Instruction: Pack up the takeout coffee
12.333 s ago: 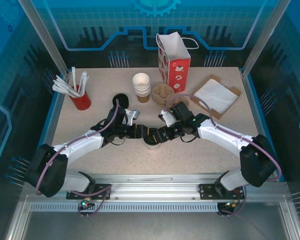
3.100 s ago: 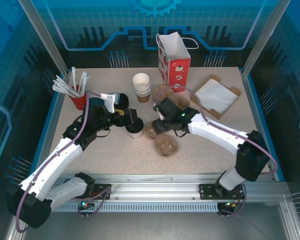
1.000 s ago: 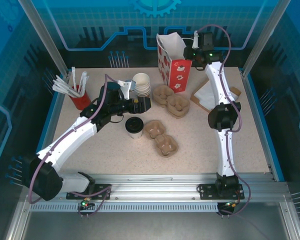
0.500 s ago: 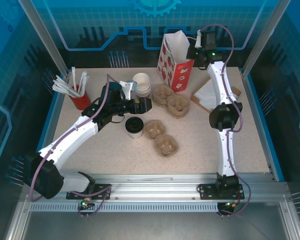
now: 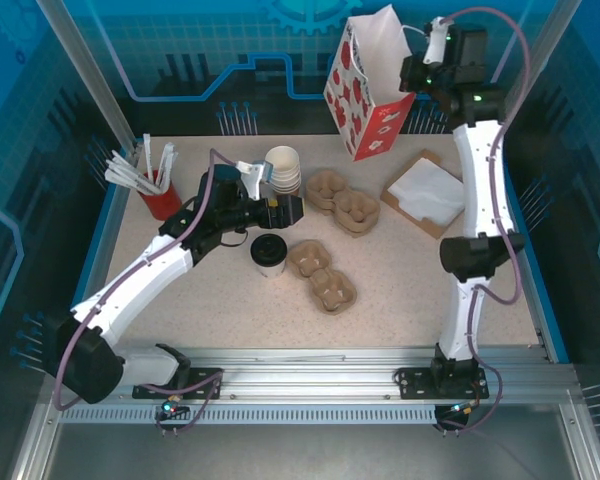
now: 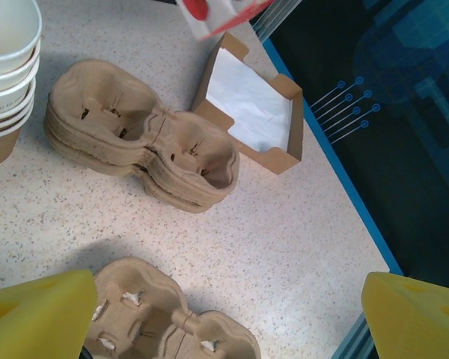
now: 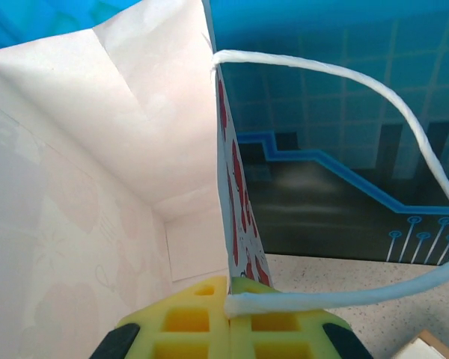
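The takeout coffee (image 5: 268,254), a white cup with a black lid, stands upright on the desk (image 5: 410,290) a little left of centre in the overhead view. It is just beside the left end of 1 loose pulp carrier (image 5: 322,275), though I cannot tell whether they touch. Just above it in the frame hovers the left end effector (image 5: 286,208), its 2 yellow pads (image 6: 37,310) spread wide with nothing between them. Near it, toward the back, sit a stack of lidless cups (image 5: 283,168) and a stack of carriers (image 5: 342,197). Further right lies a brown napkin tray (image 5: 430,192), and a red cup of stirrers (image 5: 160,195) stands well apart at the left. High in the upper right, the right end effector (image 5: 417,72) is pressed together on the rim of the red-and-white paper bag (image 5: 365,85). The bag hangs tilted with its mouth open, its bottom apparently off the desk.
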Controlling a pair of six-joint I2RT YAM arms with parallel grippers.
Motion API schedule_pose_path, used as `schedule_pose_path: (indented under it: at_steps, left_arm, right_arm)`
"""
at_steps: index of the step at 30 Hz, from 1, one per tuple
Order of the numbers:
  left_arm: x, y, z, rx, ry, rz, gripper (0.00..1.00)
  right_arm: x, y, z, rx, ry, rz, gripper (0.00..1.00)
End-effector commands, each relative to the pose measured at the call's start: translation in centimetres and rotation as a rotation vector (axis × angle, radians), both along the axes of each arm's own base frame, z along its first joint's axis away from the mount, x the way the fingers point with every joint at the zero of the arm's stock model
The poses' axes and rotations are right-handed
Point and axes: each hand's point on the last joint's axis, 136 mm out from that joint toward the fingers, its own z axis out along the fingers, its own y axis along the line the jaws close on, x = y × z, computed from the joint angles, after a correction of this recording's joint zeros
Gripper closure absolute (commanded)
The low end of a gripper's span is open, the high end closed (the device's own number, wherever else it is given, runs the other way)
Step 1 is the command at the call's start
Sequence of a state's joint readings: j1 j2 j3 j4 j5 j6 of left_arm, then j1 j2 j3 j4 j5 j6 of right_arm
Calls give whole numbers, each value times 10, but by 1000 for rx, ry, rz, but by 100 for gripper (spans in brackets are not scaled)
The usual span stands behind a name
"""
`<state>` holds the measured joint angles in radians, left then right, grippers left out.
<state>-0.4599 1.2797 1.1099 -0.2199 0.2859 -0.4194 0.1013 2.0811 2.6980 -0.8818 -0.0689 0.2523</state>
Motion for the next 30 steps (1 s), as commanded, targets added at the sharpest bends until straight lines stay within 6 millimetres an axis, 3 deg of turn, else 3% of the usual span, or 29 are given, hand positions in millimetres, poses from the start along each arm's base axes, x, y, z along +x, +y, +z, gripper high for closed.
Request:
schedule_pose_path:
  at_steps: [1,4,12,17,22,30]
  left_arm:
    - [-16,-1,25,-44,-43,-28,7]
    - [-26,3,29,-49,-54,-30,7]
    - [-55,18,27,-59,-62,-25,7]
    - [-65,22,26,-71,-65,-28,7]
    - [-70,26,23,-73,-66,-20,7]
    - [-71,26,17,-65,-56,-22,7]
  right_arm:
    - [-49,-3,8,-41,58,58,98]
    - [-95,-2,7,-83,111,84,97]
    - [-227,0,-46,-205,268,114,98]
    - [-279,-5,-89,-265,382,128,98]
    - [-294,-17,-131,-311,470,101,98]
    - [-265,-9,-155,-297,477,107,98]
